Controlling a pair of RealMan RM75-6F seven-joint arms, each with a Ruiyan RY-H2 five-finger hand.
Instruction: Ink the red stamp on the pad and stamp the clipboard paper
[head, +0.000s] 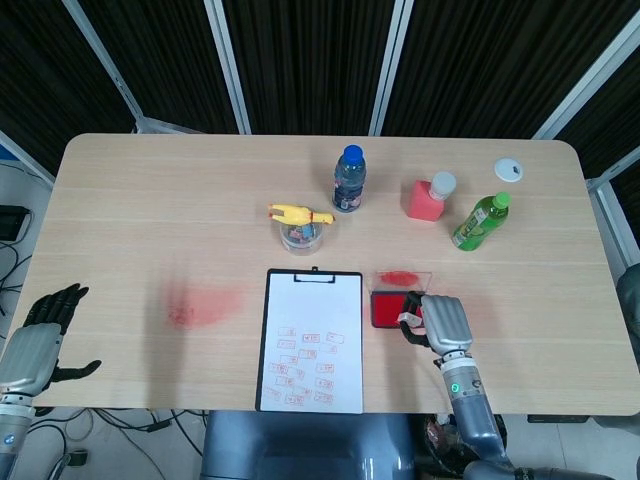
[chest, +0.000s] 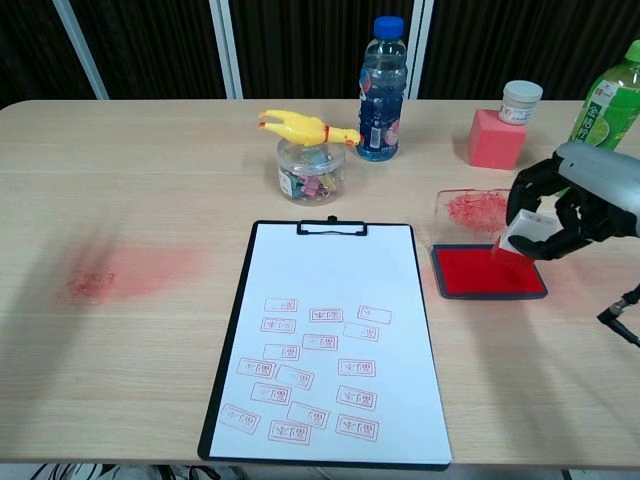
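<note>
1. Gripping the stamp (chest: 527, 232) with curled fingers, the right hand (chest: 580, 205) hung over the right end of the ink pad (chest: 485, 272); whether the stamp's red base touched the pad's surface could not be told.
2. Over the table's near left corner, the left hand (head: 35, 340) held nothing, its fingers spread apart.
3. The ink pad lay just right of the clipboard (chest: 330, 340), its clear lid (chest: 470, 208) lying just beyond it.
4. The clipboard sat near the table's (head: 140, 230) near edge, its paper (chest: 325, 270) blank on the far half and printed with about fourteen red marks on the near half.
5. Open tabletop stretched to the left of the clipboard, marked by one red smear (chest: 120, 272).
6. Bare wood lay right of the pad, reaching to the table's right edge.
7. Along the far side stood two bottles, one blue-capped (chest: 382, 88) and one green (chest: 605, 112), one jar of clips (chest: 311, 170) with a yellow rubber chicken (chest: 300, 128) on top, one red block (chest: 497, 138) carrying a small white-lidded pot (chest: 521, 101), and one white lid (head: 508, 170).
</note>
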